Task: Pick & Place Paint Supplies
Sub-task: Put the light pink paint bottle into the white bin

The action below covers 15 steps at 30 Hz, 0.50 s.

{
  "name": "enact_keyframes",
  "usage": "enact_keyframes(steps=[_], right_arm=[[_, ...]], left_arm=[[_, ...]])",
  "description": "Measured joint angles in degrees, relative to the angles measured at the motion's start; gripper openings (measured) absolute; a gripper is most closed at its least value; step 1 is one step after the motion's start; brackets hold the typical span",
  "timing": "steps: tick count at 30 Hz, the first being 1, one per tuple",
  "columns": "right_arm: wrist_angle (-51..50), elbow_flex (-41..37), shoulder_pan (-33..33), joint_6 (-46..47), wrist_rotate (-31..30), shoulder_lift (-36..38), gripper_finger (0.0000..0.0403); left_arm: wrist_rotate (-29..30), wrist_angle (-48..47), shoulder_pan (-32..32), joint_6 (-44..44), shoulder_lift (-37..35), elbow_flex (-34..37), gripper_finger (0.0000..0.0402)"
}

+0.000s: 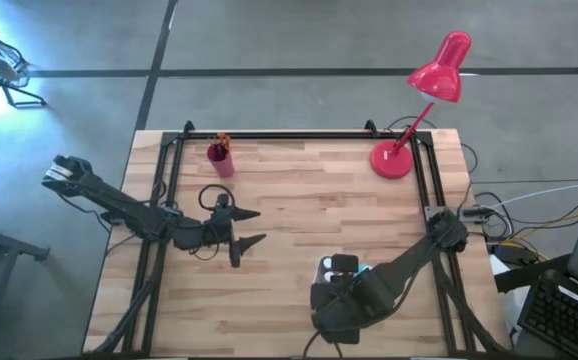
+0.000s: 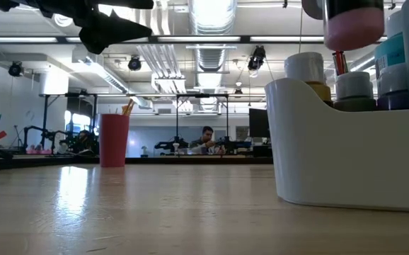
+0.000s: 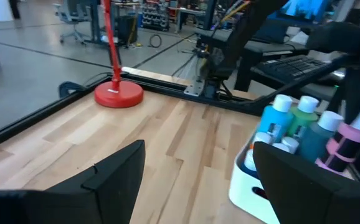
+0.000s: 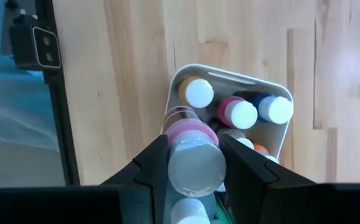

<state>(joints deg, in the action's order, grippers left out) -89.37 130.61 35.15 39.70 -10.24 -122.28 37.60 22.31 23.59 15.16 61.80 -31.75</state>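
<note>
table [image 1: 309,210]: wood | room: workshop, person apparently seated | right gripper [image 4: 192,163]: grasps pink bottle [image 4: 195,163] | left gripper [image 1: 247,227]: spread

text: we read none | labels: we find none legible on the paint bottles [image 4: 195,163] | signs: none

A butcher-block wooden table [image 1: 299,240] stands on a grey concrete floor [image 1: 269,40] crossed by dark lines. A red desk lamp [image 1: 424,100] sits at the table's far right corner. Beyond, exposed ceiling ducts [image 2: 208,49] and bright lights hang over distant workbenches, where a seated person [image 2: 206,139] works.
</note>
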Motion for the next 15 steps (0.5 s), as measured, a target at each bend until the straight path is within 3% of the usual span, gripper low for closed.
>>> enact_keyframes(steps=[15], right_arm=[[2.5,-8.6,0.1,0.2,-0.4,1.1,0.0111]], left_arm=[[-0.8,0.0,0.0,0.0,0.0,0.0,0.0303]])
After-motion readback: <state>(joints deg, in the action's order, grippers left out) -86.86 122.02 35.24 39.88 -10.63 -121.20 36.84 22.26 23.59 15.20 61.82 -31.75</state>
